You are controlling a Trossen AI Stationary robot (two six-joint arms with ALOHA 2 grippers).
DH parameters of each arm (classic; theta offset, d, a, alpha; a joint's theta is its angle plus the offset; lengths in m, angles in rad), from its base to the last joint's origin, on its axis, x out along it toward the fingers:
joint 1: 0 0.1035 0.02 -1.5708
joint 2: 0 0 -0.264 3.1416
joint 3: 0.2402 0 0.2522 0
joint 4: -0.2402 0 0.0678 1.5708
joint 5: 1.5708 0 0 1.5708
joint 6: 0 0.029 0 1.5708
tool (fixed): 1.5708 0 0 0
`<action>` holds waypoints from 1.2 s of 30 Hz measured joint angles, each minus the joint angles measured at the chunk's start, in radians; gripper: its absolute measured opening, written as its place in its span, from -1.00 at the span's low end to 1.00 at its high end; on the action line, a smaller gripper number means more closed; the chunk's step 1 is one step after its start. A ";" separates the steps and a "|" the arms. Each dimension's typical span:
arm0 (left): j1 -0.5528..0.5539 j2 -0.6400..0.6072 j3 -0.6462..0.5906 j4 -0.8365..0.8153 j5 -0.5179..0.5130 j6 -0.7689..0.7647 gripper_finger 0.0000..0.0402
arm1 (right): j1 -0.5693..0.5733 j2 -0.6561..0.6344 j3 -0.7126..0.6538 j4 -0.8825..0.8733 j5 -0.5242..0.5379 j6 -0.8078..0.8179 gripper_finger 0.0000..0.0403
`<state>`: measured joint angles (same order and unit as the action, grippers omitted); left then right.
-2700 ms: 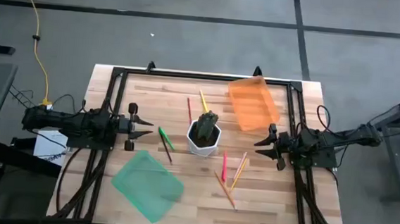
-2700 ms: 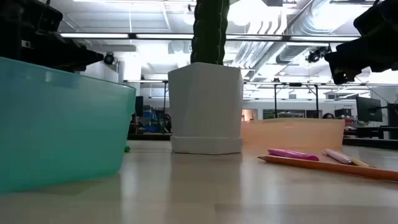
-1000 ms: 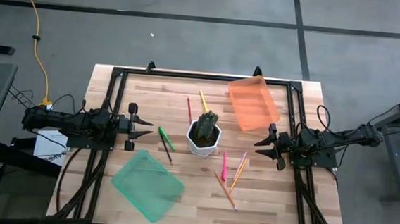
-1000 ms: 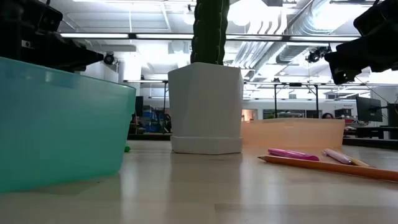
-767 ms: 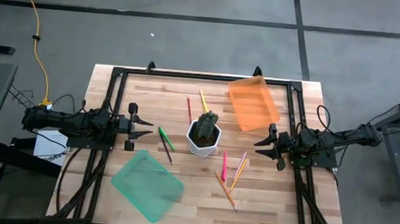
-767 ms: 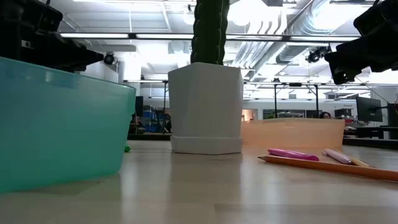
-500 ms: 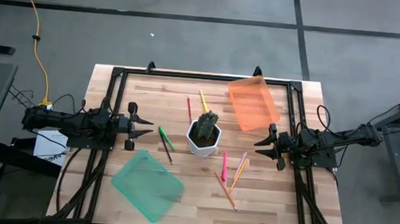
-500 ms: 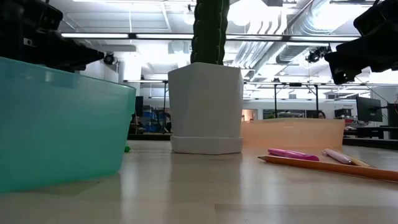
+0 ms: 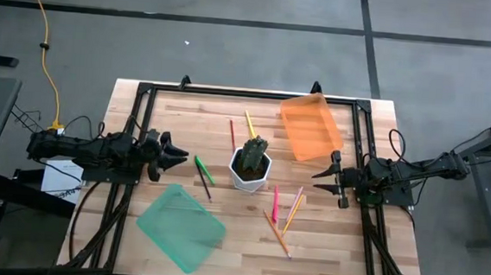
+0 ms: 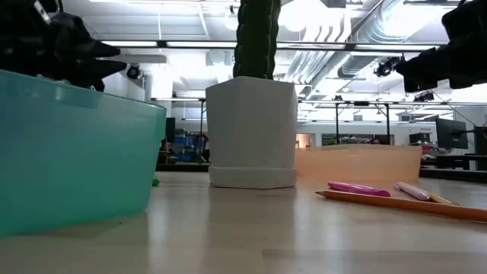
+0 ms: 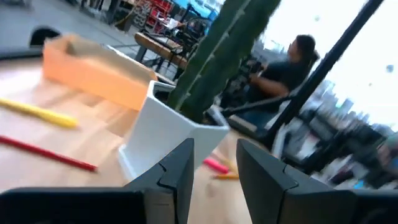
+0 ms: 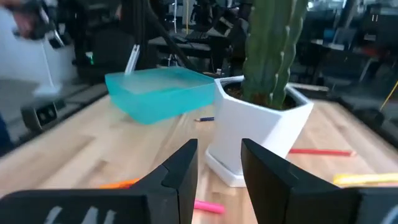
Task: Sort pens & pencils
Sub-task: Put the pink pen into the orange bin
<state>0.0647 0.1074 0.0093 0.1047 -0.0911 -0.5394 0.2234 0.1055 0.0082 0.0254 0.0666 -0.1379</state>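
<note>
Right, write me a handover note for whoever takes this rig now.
Left gripper: fingers open, empty, at the table's left side near the green pen.
Right gripper: fingers open, empty, at the right side.
Green bin and orange bin: both empty.
Red pencil and yellow pen lie behind the cactus pot; dark pencil beside the green pen; pink pen and two orange pencils in front, to the right.
Done: nothing sorted. Left: everything.

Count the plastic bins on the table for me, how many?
2: the orange bin sits at the table's far right corner, and the teal bin sits near the front left.
</note>
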 joint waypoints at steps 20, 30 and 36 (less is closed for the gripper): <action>0.000 0.000 0.000 0.316 -0.186 -0.059 -0.46 | 0.001 0.000 0.000 0.509 0.065 0.779 -0.43; 0.000 0.000 0.000 0.430 -0.216 -0.043 -0.46 | 0.001 0.000 0.000 0.657 0.318 0.890 -0.43; 0.000 0.000 0.000 0.423 -0.196 -0.033 -0.46 | 0.000 0.000 0.000 0.644 0.327 0.891 -0.43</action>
<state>0.0650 0.1070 0.0097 0.5274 -0.2872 -0.5728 0.2234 0.1051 0.0082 0.6698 0.3934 0.7531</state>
